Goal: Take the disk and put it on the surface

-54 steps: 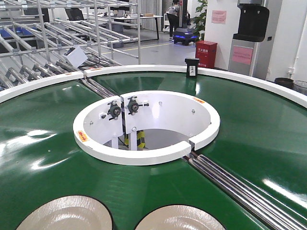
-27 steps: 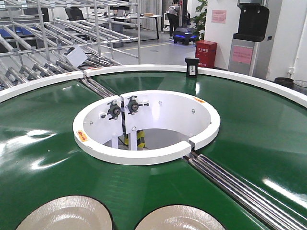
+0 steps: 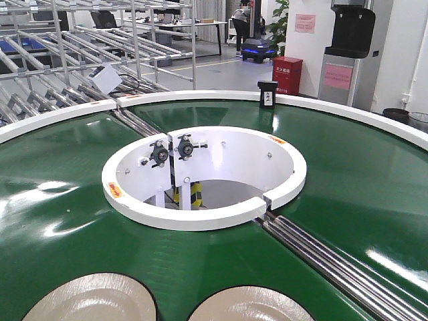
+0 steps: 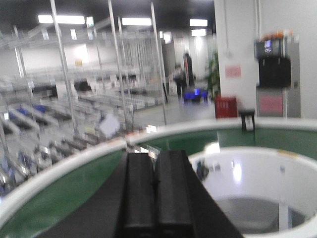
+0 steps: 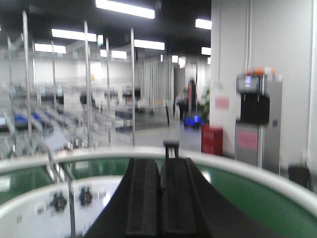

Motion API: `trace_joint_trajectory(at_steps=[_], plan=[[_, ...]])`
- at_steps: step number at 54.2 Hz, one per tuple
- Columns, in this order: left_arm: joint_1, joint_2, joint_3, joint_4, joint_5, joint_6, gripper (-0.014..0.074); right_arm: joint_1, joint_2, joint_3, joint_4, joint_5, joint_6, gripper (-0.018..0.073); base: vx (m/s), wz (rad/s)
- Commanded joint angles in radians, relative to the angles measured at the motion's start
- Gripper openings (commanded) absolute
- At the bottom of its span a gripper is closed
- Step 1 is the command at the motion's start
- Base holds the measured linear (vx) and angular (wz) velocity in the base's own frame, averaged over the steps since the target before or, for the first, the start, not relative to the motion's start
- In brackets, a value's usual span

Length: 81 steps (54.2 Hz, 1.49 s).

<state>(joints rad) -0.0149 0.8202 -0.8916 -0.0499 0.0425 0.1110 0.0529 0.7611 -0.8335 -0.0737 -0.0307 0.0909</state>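
Note:
Two pale, round disks lie on the green ring-shaped conveyor belt (image 3: 348, 180) at the bottom edge of the front view: one disk (image 3: 90, 301) at the left and a second disk (image 3: 251, 306) right of it, both cut off by the frame. Neither gripper appears in the front view. In the left wrist view my left gripper (image 4: 155, 154) is shut, its black fingers pressed together with nothing between them, held above the belt. My right gripper (image 5: 160, 161) is likewise shut and empty, pointing across the belt. The dark metal tabletop surface is out of view.
A white inner ring wall (image 3: 200, 214) surrounds the belt's central opening. Metal rollers (image 3: 334, 264) cross the belt at the right, and a white outer rim (image 3: 348, 110) borders it. Pipe racks (image 3: 67, 60) stand at the back left, a black box (image 3: 267, 93) on the far rim.
The two disks have not shifted on the belt; the right disk sits in the same place as before. No gripper shows in the earlier frames.

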Motion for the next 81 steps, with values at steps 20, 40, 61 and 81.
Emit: trace_joint_trajectory(at_steps=[20, 40, 61, 81], plan=[[-0.001, 0.139, -0.053, -0.01, -0.077, 0.0, 0.0188, 0.003, 0.177, -0.044, 0.0, -0.055, 0.018, 0.013, 0.0, 0.0], [-0.001, 0.139, -0.053, -0.01, -0.078, 0.001, 0.0627, 0.003, 0.177, -0.044, 0.0, -0.041, 0.015, 0.0731, 0.0, 0.0], [-0.043, 0.201, -0.068, -0.258, 0.247, -0.053, 0.0538, 0.046, 0.219, -0.075, 0.151, 0.207, 0.114, 0.0623, 0.0, 0.0], [-0.117, 0.521, -0.103, -1.188, 0.703, 0.671, 0.0501, 0.262, 0.645, -0.256, 1.032, 0.814, -0.592, 0.0514, 0.0, 0.0]])
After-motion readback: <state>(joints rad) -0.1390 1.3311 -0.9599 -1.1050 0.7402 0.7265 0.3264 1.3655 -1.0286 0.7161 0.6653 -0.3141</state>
